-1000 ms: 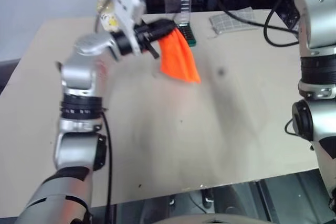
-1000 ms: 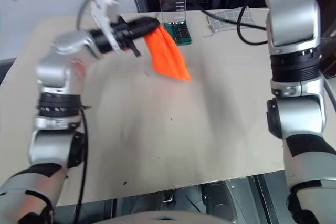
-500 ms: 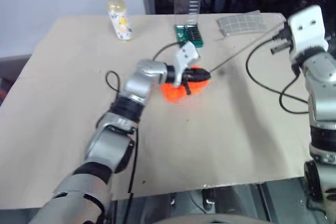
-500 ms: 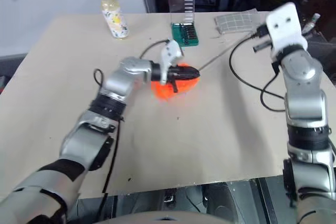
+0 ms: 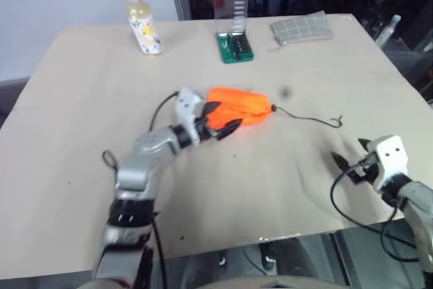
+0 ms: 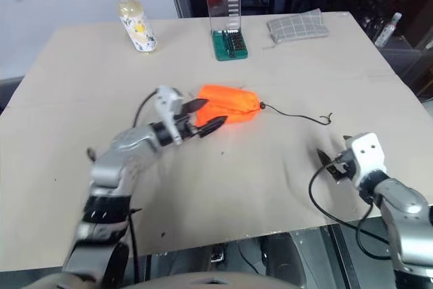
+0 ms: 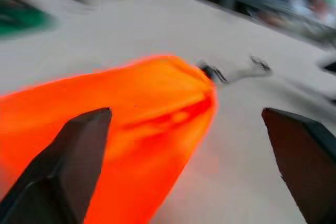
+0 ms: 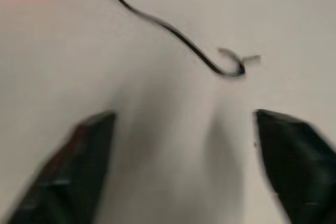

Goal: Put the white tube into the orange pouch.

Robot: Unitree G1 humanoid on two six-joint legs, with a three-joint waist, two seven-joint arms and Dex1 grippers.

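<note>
1. Left wrist view: my left gripper [image 5: 220,118] stands spread, the orange pouch [image 5: 238,106] just ahead, apparently released to lie flat.
2. My right gripper [image 6: 327,161] is spread too, the drawstring cord [image 6: 298,116] ahead.
3. I see no white tube; I judge it inside.

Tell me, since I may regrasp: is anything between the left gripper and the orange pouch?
Nothing visible is. The left gripper is open, its fingers right at the end of the pouch. The cord trails off the far end, away from it.
</note>
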